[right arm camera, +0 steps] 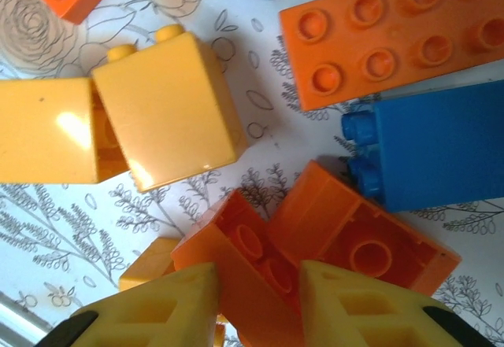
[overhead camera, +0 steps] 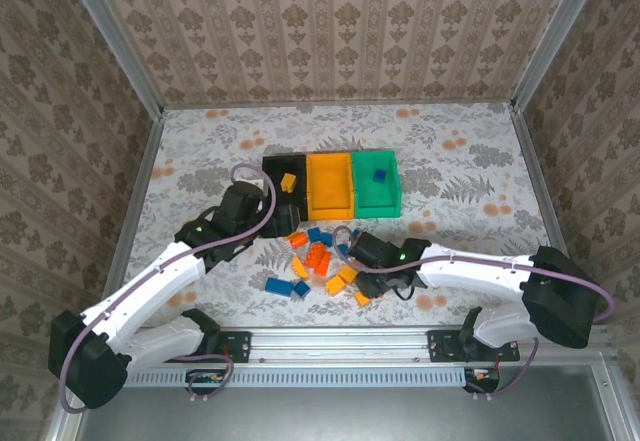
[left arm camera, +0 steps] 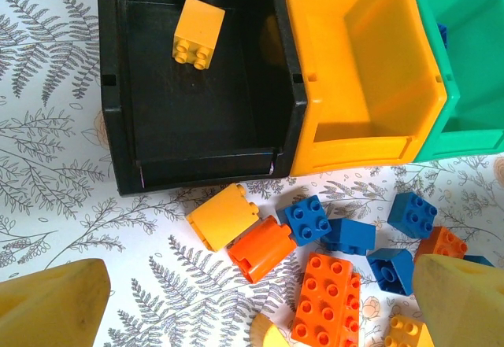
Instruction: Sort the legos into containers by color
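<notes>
Right gripper [right arm camera: 260, 304] around orange brick [right arm camera: 346, 237]

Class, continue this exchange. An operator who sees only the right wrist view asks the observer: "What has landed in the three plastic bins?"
Observer: The black plastic bin holds one yellow-orange plastic brick.
Operator: And the green one?
Observer: The green plastic bin holds one blue plastic brick.
Operator: What is the left arm doing?
Observer: The left arm's fingers stand wide open over loose bricks just in front of the black bin.
</notes>
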